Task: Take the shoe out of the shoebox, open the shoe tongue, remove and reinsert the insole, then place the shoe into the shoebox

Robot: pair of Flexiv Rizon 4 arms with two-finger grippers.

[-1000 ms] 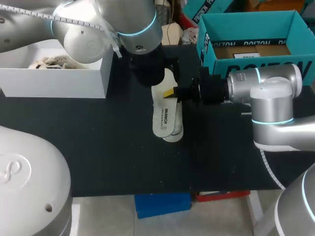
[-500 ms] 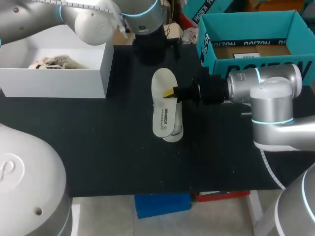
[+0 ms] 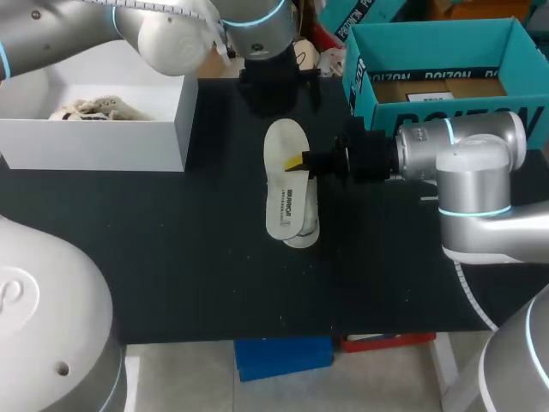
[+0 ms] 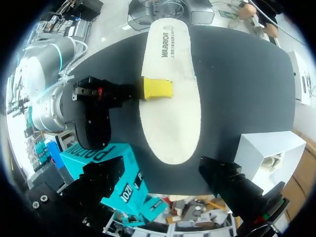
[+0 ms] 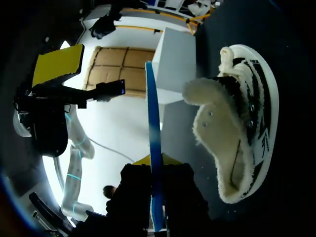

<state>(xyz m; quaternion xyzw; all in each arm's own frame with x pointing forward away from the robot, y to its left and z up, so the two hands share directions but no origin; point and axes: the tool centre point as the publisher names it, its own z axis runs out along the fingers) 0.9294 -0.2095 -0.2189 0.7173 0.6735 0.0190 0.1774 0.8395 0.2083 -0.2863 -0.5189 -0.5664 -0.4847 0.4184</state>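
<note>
Holding the insole point(image 3: 287, 184) by the shoe point(image 5: 247, 123)
Right pincer point(image 3: 298, 161) clamped its edge; left pincer point(image 3: 273, 90) gaped empty at the bench's point(image 3: 171, 257) far edge. Toe end should enter first.

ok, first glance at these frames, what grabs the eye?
The white insole lies in the middle of the black table, over the shoe, and the right gripper pinches its edge from the side. In the right wrist view the shoe's fleecy lining gapes open beside the edge-on insole. The teal shoebox stands at the far right, and the left gripper hangs open past the insole's far end.
</note>
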